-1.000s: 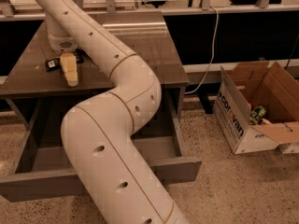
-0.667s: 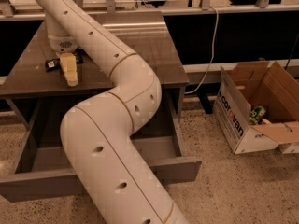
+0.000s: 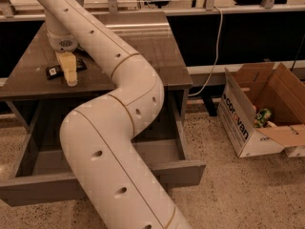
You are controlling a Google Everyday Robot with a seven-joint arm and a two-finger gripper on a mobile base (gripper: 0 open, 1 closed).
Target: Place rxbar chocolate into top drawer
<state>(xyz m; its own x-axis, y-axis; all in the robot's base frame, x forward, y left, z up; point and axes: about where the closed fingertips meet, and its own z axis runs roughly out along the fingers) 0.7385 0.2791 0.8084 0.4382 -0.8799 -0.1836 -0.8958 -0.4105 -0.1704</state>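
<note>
A dark brown surface (image 3: 159, 56) fills the upper left, and the hand (image 3: 71, 81) points down at its left part. To the right, on the speckled floor (image 3: 248, 194), stands an open cardboard box (image 3: 237, 125) with white sides and dark lettering, its brown flaps folded outward. A green can (image 3: 263, 117) lies inside it among other contents too unclear to name. A smaller white box (image 3: 296, 151) touches its right lower corner. A white cable (image 3: 218, 51) hangs down the black wall panel (image 3: 257, 37) behind and curves toward the surface's right side.
</note>
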